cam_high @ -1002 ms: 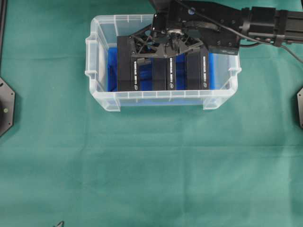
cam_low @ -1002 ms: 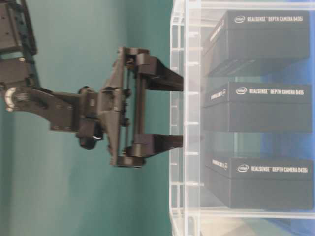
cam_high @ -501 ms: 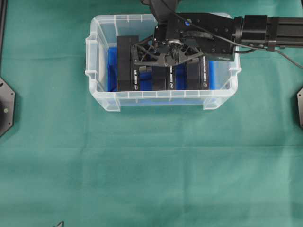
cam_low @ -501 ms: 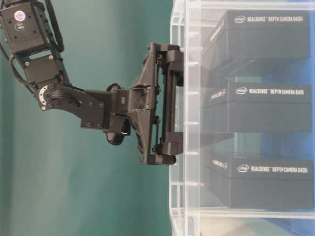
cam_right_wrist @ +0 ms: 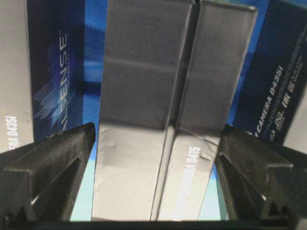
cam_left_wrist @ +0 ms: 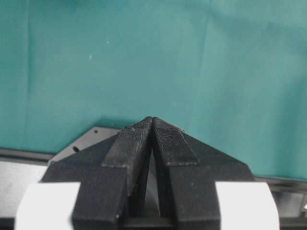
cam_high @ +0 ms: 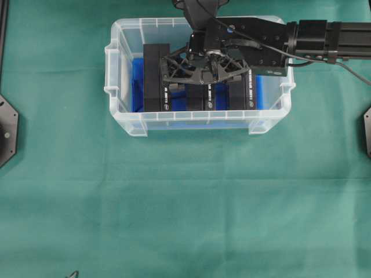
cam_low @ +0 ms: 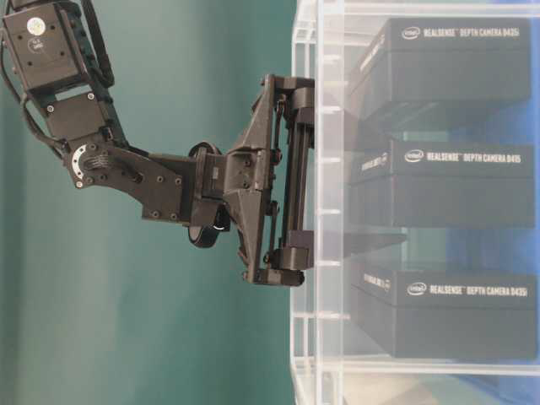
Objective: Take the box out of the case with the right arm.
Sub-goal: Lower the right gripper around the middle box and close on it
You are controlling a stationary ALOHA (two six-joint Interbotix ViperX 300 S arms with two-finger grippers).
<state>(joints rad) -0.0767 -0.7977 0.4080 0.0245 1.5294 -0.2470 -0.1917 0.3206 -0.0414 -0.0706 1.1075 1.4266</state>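
Looking down the right wrist view, I have the right arm's black lattice-framed gripper spread wide and empty astride the middle glossy black rectangular cardboard box, one of three standing on edge in the clear plastic case. I judge it light, stiff and slick, so I'd pinch its two broad flat faces squarely.

Three black boxes stand side by side inside clear case.

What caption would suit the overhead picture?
Open right gripper lowered over the middle of three black boxes in a clear case.
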